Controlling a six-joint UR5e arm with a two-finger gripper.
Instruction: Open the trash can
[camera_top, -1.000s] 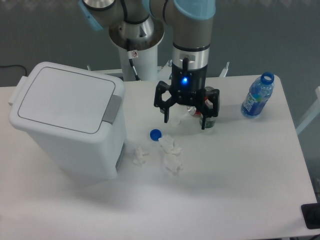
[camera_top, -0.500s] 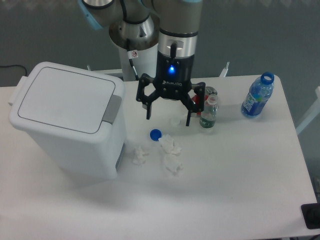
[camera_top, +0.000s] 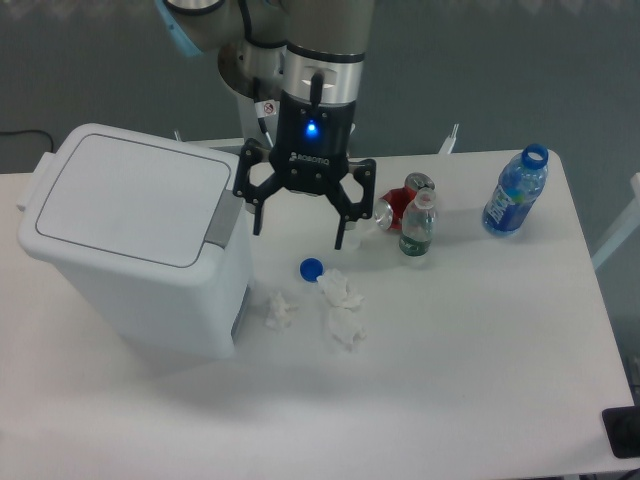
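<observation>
**Trash can lid down, gripper spread beside it**

The trash can (camera_top: 135, 245) stood on the white table (camera_top: 470, 370) toward nine o'clock, its flat lid (camera_top: 125, 197) lying closed and its grey push-button tab (camera_top: 226, 216) facing three o'clock. Just beside that tab, at the can's three o'clock, the gripper (camera_top: 298, 231) hung above the table with its two fingers (camera_top: 342, 228) spread wide apart and nothing between them; a blue light glowed on its body. Whether the nearer finger touched the can could not be told.

Under the gripper, toward six o'clock, a blue bottle cap (camera_top: 311, 268) lay on the table, with crumpled white paper scraps (camera_top: 341, 308) near it and another scrap (camera_top: 278, 309) close to the can's base. At the gripper's three o'clock stood a small clear bottle (camera_top: 417, 224), with a red can (camera_top: 406, 199) lying tipped just behind it. Well apart, toward two o'clock of the table, a capped blue water bottle (camera_top: 515, 191) stood upright.
</observation>
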